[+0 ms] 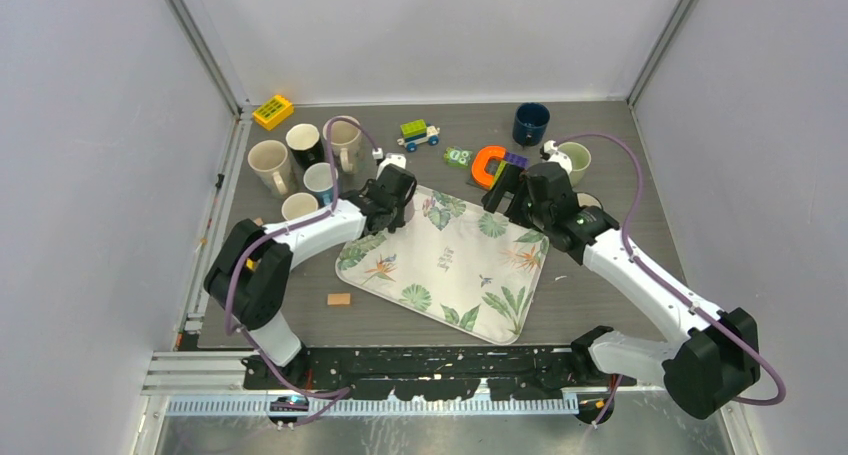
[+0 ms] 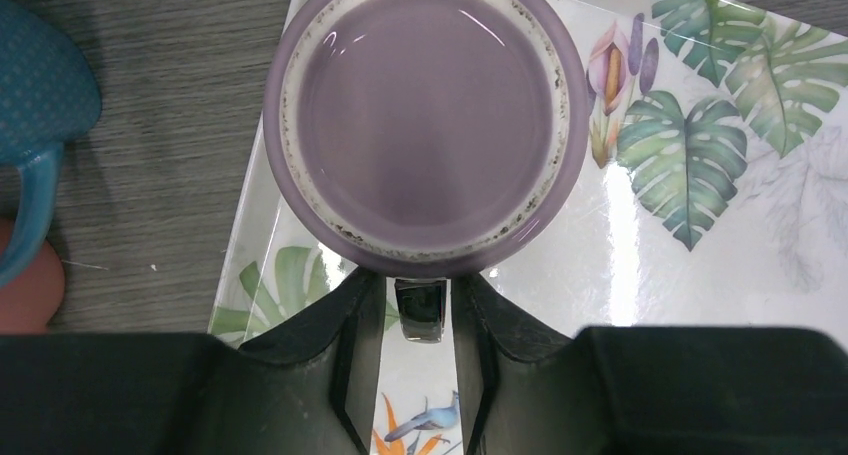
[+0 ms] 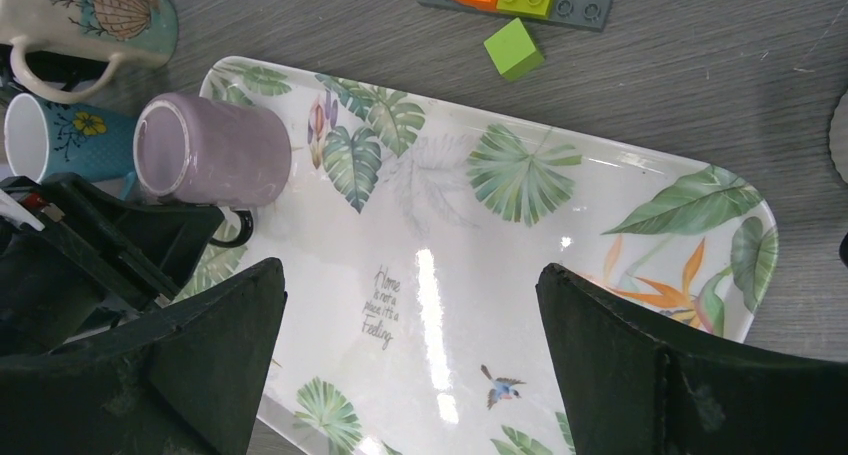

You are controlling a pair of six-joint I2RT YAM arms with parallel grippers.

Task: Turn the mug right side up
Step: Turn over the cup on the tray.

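The lilac mug [image 2: 425, 115] stands upside down on the far-left corner of the leaf-print tray [image 2: 700, 225], its flat base with the rough pale ring facing up. My left gripper [image 2: 420, 287] sits right in front of it, one finger on each side of the dark handle [image 2: 421, 315], with a thin gap showing on either side. In the right wrist view the mug [image 3: 215, 160] is at the tray's corner with the left gripper [image 3: 110, 245] against it. My right gripper [image 3: 408, 270] hangs wide open and holding nothing over the tray's far edge. From above, the left gripper [image 1: 395, 190] hides the mug.
Several mugs cluster left of the tray: cream [image 1: 268, 165], black [image 1: 303, 143], teal [image 1: 320, 180]. The teal mug [image 2: 40, 105] is close to the left gripper. A dark blue mug [image 1: 531, 123], toy car [image 1: 419, 133], orange piece [image 1: 488, 165] and yellow brick [image 1: 273, 111] lie behind.
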